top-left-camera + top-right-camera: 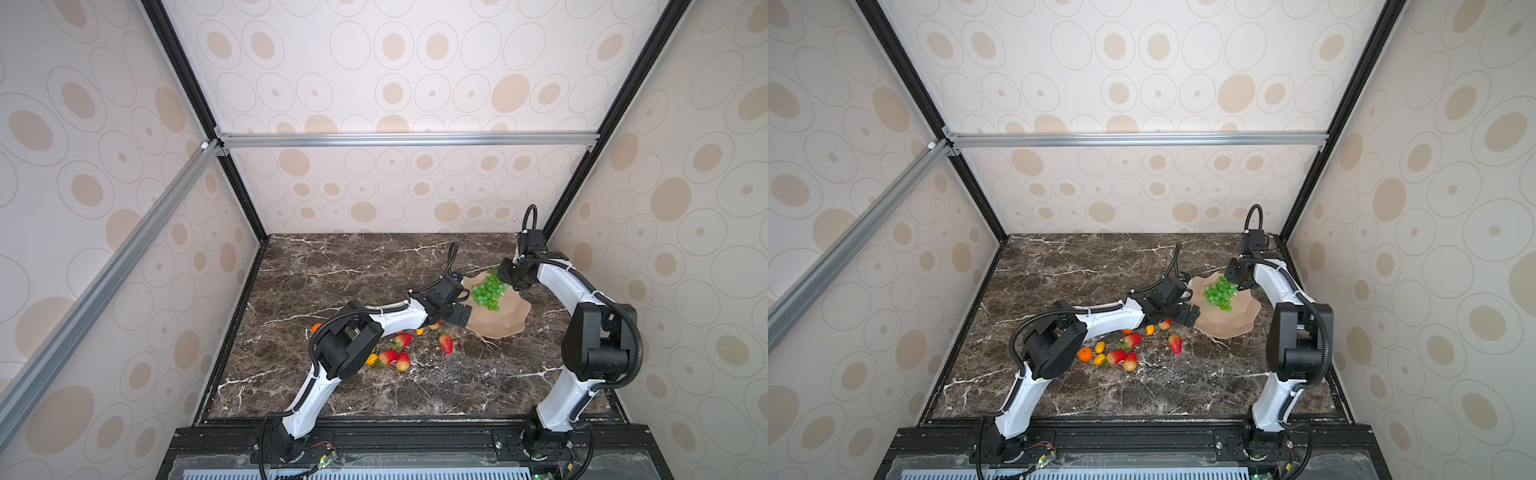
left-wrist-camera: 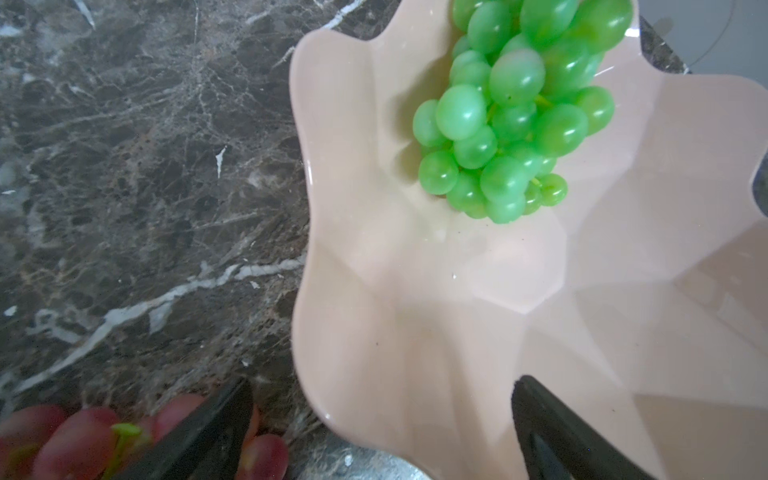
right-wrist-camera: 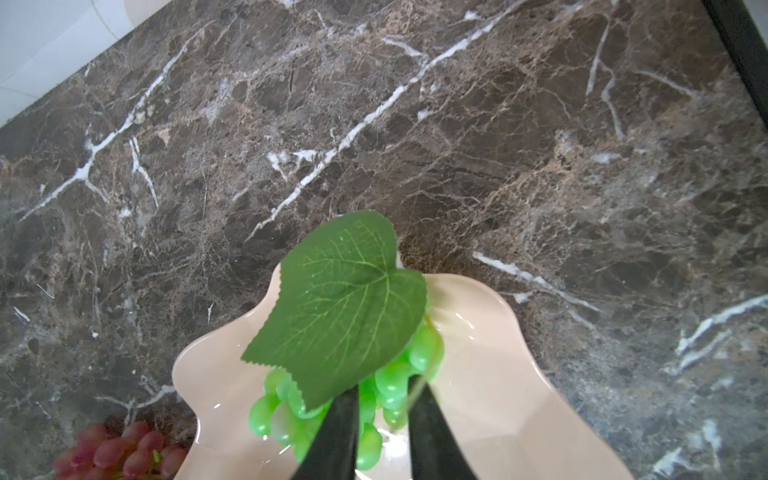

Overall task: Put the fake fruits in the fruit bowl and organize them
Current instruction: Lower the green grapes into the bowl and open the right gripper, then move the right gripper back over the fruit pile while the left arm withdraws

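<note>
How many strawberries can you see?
5. Three strawberries cluster on the table by the left arm; one lies nearer the bowl; one peeks from under the left end effector. The arm may hide more.

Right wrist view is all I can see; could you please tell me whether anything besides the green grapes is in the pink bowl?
Observer: In both top views only the green grape bunch lies in the fruit bowl.
Operator: Thanks. Where is the left gripper?
Observer: The left gripper hovers open and empty, straddling the bowl's rim on the side nearest the loose fruit.
Operator: Which fruits are outside the bowl?
Observer: Several strawberries, an orange and small yellow fruits lie left of the bowl in a top view.
</note>
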`<state>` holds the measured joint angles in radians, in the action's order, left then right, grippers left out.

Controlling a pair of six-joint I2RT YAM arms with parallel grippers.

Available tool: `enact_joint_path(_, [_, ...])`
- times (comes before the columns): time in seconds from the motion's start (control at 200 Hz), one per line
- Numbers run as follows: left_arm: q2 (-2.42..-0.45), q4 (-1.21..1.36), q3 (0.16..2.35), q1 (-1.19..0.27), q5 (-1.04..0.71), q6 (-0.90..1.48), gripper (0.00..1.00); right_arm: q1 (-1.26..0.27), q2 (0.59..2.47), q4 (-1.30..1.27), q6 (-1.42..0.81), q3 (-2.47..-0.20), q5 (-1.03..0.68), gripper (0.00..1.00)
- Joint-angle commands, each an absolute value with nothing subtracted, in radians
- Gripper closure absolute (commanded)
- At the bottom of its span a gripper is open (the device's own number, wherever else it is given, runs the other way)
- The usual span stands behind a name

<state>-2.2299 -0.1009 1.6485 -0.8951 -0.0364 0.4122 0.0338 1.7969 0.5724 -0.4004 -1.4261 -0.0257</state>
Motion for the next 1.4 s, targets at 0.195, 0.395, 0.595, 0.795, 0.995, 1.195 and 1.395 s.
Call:
enact_joint_path(0.195, [-2.223,-0.146,1.741,-0.907,-0.057,0.391,0.02,0.04,1.73,0.609,-0.4,-1.441,-0.005,0.64])
enact_joint_path(0.395, [-2.199,-0.157,1.746,-0.907,-0.023,0.384,0.02,0.04,1.644,0.594,-0.403,-1.392,0.0,0.6])
enact_joint_path(0.595, [-2.08,-0.106,1.662,-0.905,0.021,0.38,0.02,0.036,1.512,0.553,-0.437,-1.286,-0.033,0.59])
enact_joint_path(0.795, [-1.875,-0.018,1.456,-0.902,0.079,0.388,0.02,-0.023,1.38,0.528,-0.464,-1.184,-0.057,0.6])
enact_joint_path(0.995, [-1.668,0.023,1.231,-0.875,0.117,0.425,0.02,-0.174,1.323,0.518,-0.466,-1.125,-0.044,0.6])
enact_joint_path(1.195, [-1.446,0.055,1.009,-0.816,0.13,0.479,0.02,-0.343,1.363,0.494,-0.446,-1.118,-0.014,0.61])
enact_joint_path(1.395, [-1.266,0.057,0.844,-0.742,0.123,0.534,0.02,-0.484,1.487,0.51,-0.391,-1.215,0.017,0.62])
